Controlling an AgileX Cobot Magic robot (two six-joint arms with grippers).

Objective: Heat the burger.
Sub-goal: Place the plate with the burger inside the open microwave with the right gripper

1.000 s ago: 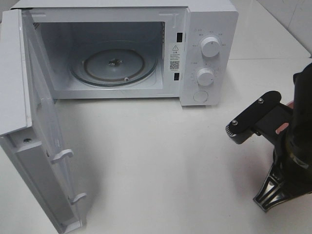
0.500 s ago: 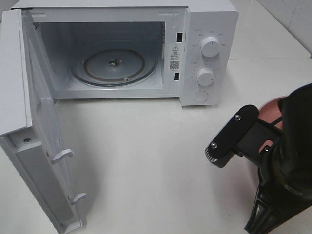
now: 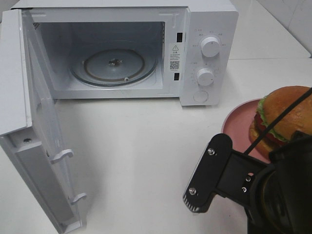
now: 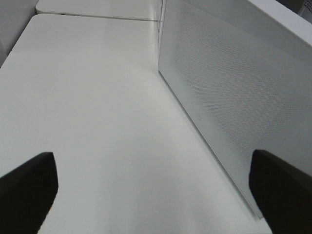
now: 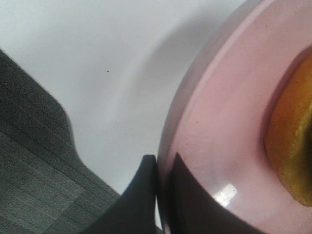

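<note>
Pinching the rim of the round pink plate (image 5: pixel 219 122) with the right gripper (image 5: pixel 162 161), jaws clamped thin on it, and bearing the glossy golden-brown burger (image 3: pixel 287 117) right of the white microwave oven (image 3: pixel 209 29). Probably calling for a level plate and a low entry onto the round glass turntable (image 3: pixel 114 66), skirting the swung-wide white door (image 3: pixel 39 146) and crossing bare white desk (image 3: pixel 146 146). Leaving the left gripper (image 4: pixel 153 163) idle, jaws spread wide on nothing.

Warning-triangle sticker (image 3: pixel 175 49) and QR code (image 3: pixel 174 64) on microwave (image 3: pixel 214 17) frame, lettering illegible.

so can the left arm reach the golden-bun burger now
Probably not: the white microwave's open door stands between the left gripper and the burger on the round pink plate.
</note>
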